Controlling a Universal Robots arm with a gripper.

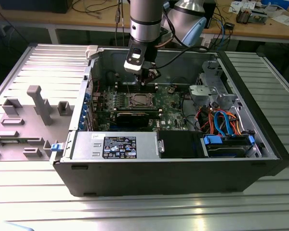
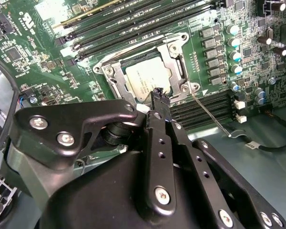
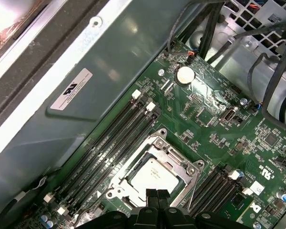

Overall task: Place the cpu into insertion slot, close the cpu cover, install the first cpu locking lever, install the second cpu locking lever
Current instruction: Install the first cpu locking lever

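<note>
The cpu [image 2: 145,81] lies flat in the insertion slot [image 2: 108,72] on the green motherboard, its silver top showing through the window of the cpu cover [image 2: 177,61]. The cover lies down over it. One thin locking lever [image 2: 210,115] sticks out from the socket's corner, away from the frame. My gripper [image 2: 159,94] hovers just above the socket's edge, fingers shut together with nothing between them. In the first wrist view the fingertips [image 3: 148,196] sit at the rim beside the cpu [image 3: 152,174]. In the exterior view the gripper [image 1: 147,80] hangs over the socket [image 1: 137,100].
Long black memory slots [image 3: 109,143] flank the socket on both sides. The open computer case [image 1: 149,168] has metal walls all round. Drive cage and coloured cables [image 1: 221,120] are at the exterior view's right, a grey fixture tray [image 1: 33,115] at its left.
</note>
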